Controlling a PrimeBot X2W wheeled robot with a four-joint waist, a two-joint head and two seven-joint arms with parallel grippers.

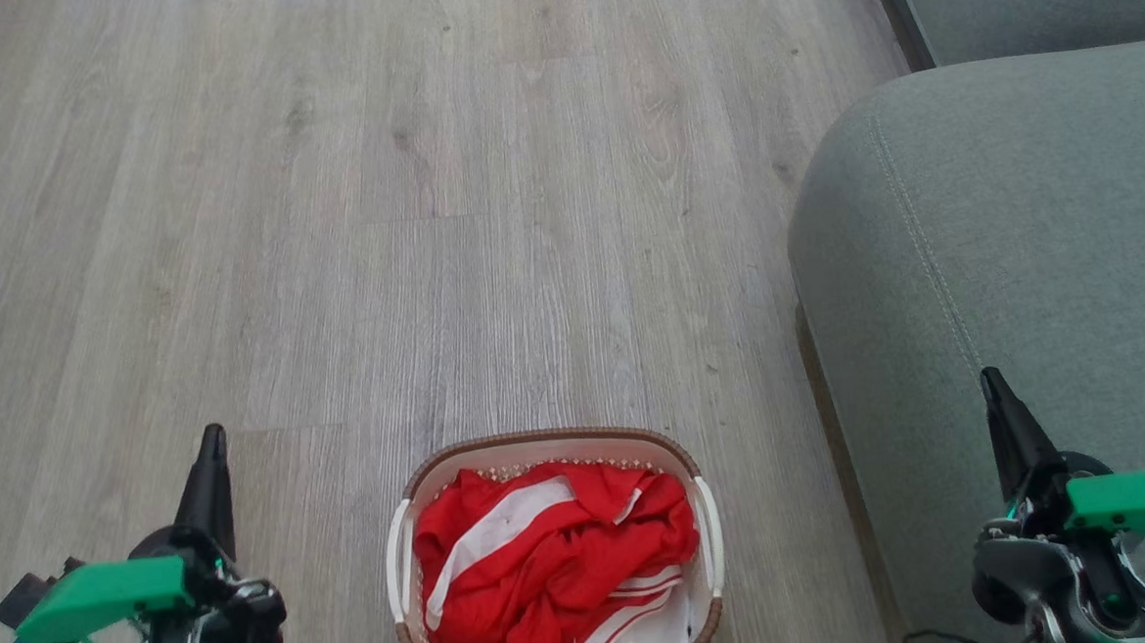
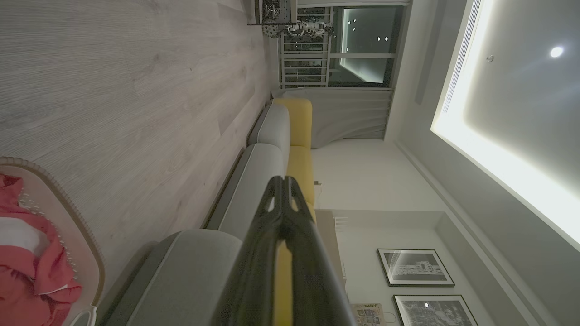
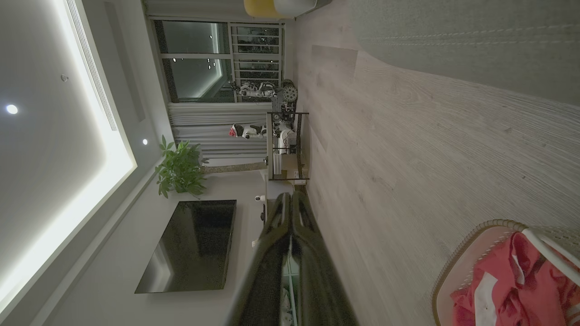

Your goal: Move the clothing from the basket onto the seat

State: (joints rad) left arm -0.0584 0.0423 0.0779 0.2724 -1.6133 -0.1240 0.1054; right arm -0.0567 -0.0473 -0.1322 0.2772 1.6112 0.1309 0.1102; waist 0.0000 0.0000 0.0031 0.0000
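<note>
1. The left gripper [image 1: 213, 448], its dark fingers pressed together and empty, hovers over the pale wood-look floor [image 1: 430, 221], left of the basket.
2. The small oval white plastic basket with a brown woven-look rim [image 1: 539, 438] holds the crumpled bright red, white-striped thin-fabric clothing [image 1: 555, 558]. It sits between the grippers, seemingly nearer the left one.
3. The right gripper [image 1: 989, 383], likewise closed on nothing, hangs over the large grey-green upholstered seat [image 1: 1019, 239], to the basket's right.

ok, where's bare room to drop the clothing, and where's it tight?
Seat: the whole visible top is bare, on both sides of the seam. Floor ahead of and left of the basket is bare too. Crowded: the basket, filled with clothing.
</note>
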